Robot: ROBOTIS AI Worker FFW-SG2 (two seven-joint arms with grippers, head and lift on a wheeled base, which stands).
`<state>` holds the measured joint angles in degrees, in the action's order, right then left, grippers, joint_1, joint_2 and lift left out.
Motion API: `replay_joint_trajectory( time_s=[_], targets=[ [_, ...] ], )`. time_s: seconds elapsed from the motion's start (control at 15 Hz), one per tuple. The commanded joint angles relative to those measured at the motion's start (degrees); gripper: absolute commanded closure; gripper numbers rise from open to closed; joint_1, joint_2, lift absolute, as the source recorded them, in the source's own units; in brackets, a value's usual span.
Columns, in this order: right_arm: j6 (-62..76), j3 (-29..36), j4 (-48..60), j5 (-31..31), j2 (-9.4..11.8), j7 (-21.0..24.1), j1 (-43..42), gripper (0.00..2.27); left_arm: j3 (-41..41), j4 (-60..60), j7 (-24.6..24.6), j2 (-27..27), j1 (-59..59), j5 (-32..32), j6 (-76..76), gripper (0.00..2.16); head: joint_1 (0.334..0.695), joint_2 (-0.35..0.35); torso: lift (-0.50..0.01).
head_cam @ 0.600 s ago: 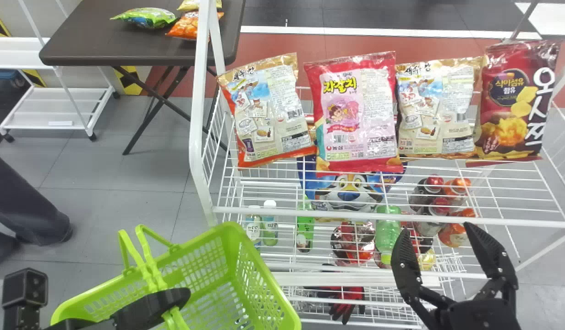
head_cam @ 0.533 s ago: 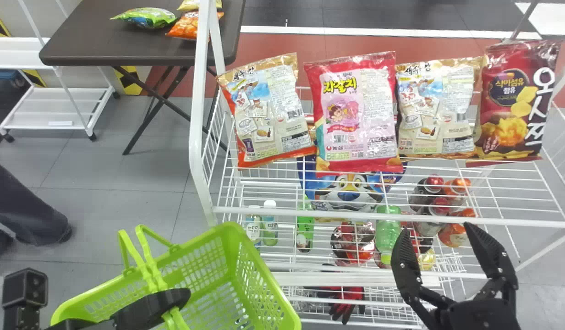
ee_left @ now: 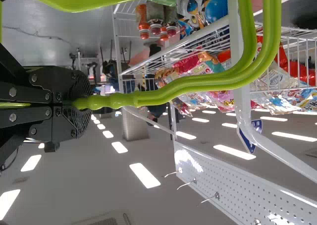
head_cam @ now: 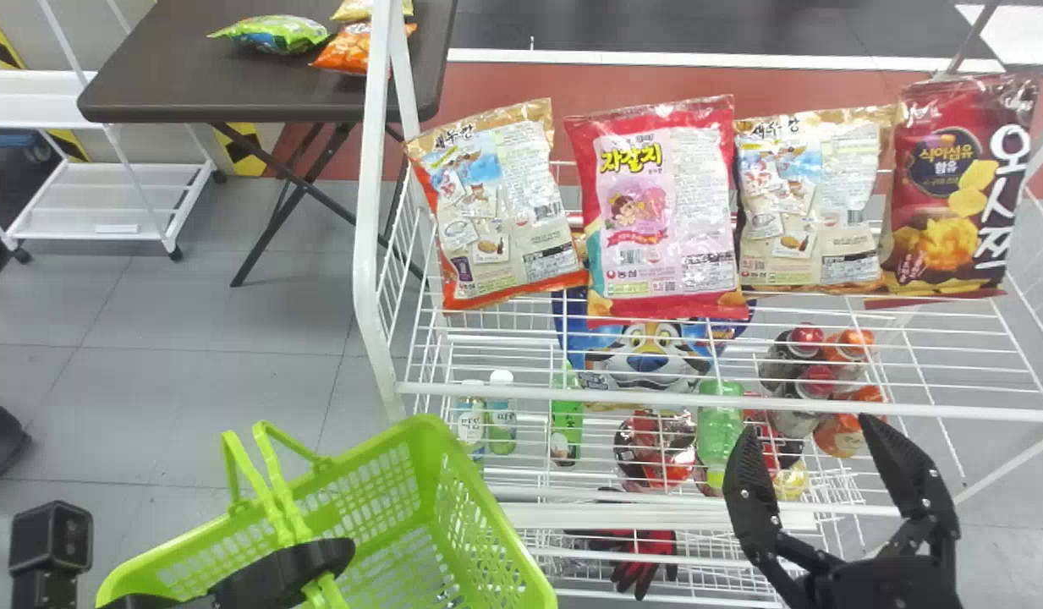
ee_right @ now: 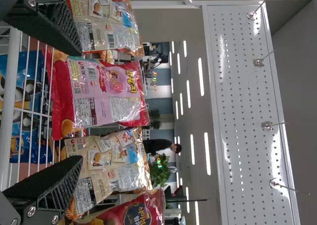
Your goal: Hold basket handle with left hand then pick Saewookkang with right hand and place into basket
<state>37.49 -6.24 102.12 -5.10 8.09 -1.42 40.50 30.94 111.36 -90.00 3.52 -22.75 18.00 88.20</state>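
- Head view: the left gripper (head_cam: 322, 560), lower left of the frame, is clamped around the green handle (head_cam: 286, 512) of the basket (head_cam: 508, 545); the basket lies at the lower left, just beside the white wire rack (head_cam: 826, 408).
- The right gripper (head_cam: 809, 436) is at the lower right, its two black fingers spread wide apart, with nothing between them.
- Along the rack's upper level, across the upper middle and right, four snack bags stand in a row; the first is a Saewookkang bag (head_cam: 504, 211), tilted; next come a pink bag (head_cam: 656, 211), a second Saewookkang bag (head_cam: 804, 199) and a dark red bag (head_cam: 952, 190); both Saewookkang bags are on the rack, outside the basket.
- Below them, bottles (head_cam: 718, 423) and cans (head_cam: 842, 436) show through the wires; a dark table (head_cam: 191, 85) with more snack packs (head_cam: 276, 35) stands at the upper left.
- Left wrist view: the left gripper (ee_left: 81, 103) has its fingers pressed together on the handle; the handle curves away from them, in front of the rack and its bags.
- Right wrist view: the right gripper (ee_right: 77, 103) is parted, its fingers well apart; the pink bag appears between them, flanked by the two Saewookkang bags; beyond stands a perforated panel (ee_right: 242, 111) with hooks (ee_right: 267, 126).
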Motion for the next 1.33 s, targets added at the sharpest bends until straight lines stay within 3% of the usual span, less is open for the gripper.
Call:
replay_joint_trajectory(
  time_s=[0.0, 0.27, 0.6, 1.0, 1.27],
  targets=[
    [0.0, -0.1, 0.0, 0.0, 0.0, 0.0, 0.0, 0.05, 0.0, 0.1, -0.6, 0.0, 0.0, -0.1, 1.8, 2.15, 0.695, 0.013, -0.019],
    [-4.4, -2.5, 2.5, 0.6, -0.1, 0.1, -2.1, 0.05, 0.0, 0.3, -0.6, -0.1, -0.3, -0.2, 1.8, 2.15, 0.695, 0.023, -0.019],
    [-18.8, -9.4, 5.6, 4.0, -0.3, 4.6, -9.2, 0.05, 0.0, 0.9, -0.6, -0.1, -1.2, -0.1, 1.8, 2.15, 0.695, 0.096, -0.019],
    [-33.1, -17.1, 4.6, 6.2, -3.6, 10.8, -20.3, 0.05, -0.3, 2.0, -0.6, -0.2, -1.9, -0.2, 1.8, 2.15, 0.695, 0.222, -0.019],
    [-42.2, -20.3, 2.6, 6.3, -6.7, 15.0, -27.5, 0.05, -2.1, 2.4, -0.6, 0.4, -0.9, -0.6, 1.8, 2.15, 0.695, 0.252, -0.019]
  ],
)
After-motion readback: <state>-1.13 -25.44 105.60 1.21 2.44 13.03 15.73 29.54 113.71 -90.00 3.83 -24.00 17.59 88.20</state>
